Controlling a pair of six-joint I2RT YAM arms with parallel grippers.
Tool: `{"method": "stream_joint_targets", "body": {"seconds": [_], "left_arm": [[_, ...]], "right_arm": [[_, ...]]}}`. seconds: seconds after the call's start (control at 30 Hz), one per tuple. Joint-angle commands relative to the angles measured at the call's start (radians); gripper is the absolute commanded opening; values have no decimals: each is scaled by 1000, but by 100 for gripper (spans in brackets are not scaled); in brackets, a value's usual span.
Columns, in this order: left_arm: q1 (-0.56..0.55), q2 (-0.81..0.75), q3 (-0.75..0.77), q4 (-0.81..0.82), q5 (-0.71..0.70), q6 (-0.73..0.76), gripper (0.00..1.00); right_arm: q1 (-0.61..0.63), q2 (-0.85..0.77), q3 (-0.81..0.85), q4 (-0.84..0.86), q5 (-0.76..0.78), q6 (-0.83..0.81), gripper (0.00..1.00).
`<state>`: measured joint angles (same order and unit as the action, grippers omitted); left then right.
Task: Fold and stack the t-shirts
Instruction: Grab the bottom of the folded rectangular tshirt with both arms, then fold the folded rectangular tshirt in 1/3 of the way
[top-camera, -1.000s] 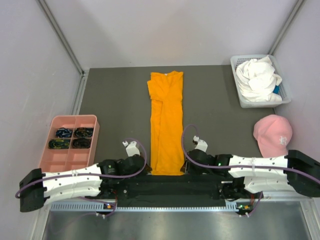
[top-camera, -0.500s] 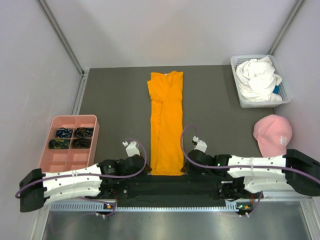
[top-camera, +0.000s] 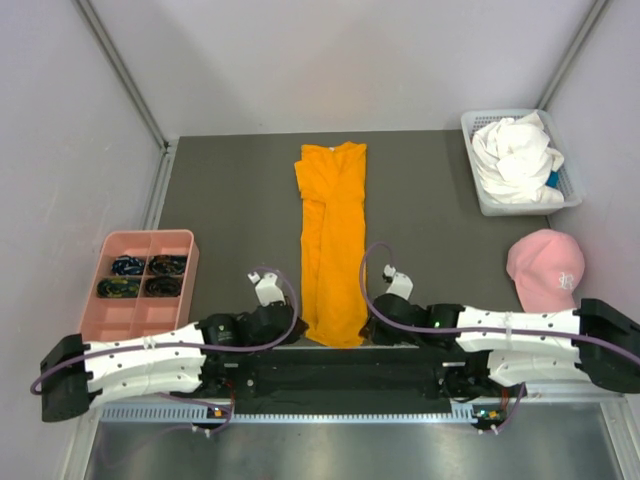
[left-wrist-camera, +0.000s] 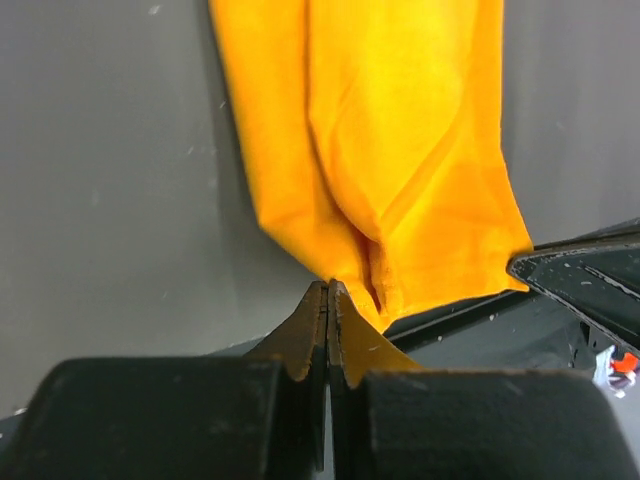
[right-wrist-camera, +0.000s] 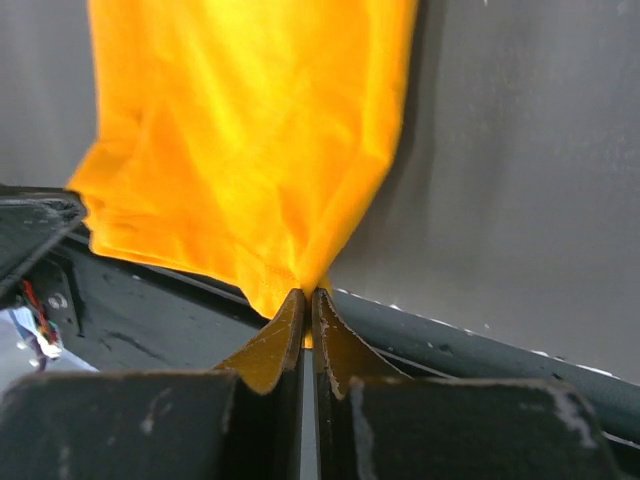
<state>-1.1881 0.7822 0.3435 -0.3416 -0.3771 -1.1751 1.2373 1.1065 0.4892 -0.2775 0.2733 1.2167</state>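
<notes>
Top view: the orange t-shirt (top-camera: 333, 240) is laid as a long narrow folded strip down the middle of the dark table (top-camera: 230, 210), collar at the far end. Its near hem is flanked by the left tool (top-camera: 287, 322) and the right tool (top-camera: 372, 320). The white t-shirt (top-camera: 515, 155) is bunched in the basket (top-camera: 472, 175) at the far right. A pink cap (top-camera: 546, 268) is seen near the right edge and a pink tray (top-camera: 120, 322) at the left.

Left wrist view: the left tool (left-wrist-camera: 328, 290) is clenched on the near left corner of the orange t-shirt (left-wrist-camera: 400, 150), with cloth pinched between the tips.

Right wrist view: the right tool (right-wrist-camera: 303, 295) is clenched on the near right corner of the orange t-shirt (right-wrist-camera: 250, 130), and the hem is drawn to a point at the tips.
</notes>
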Motion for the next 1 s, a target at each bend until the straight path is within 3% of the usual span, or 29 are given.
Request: {"method": "stream_joint_targets", "body": {"seconds": [0.0, 0.27, 0.4, 0.7, 0.97], "left_arm": [[-1, 71, 86, 85, -66, 68, 0], [16, 146, 164, 89, -143, 120, 0], [103, 169, 198, 108, -137, 167, 0], [385, 314, 258, 274, 62, 313, 0], [510, 571, 391, 430, 156, 382, 0]], "right_arm": [[17, -13, 109, -55, 95, -51, 0], [-31, -14, 184, -127, 159, -104, 0], [-123, -10, 181, -98, 132, -141, 0], [-312, 78, 244, -17, 44, -292, 0], [-501, 318, 376, 132, -100, -439, 0]]}}
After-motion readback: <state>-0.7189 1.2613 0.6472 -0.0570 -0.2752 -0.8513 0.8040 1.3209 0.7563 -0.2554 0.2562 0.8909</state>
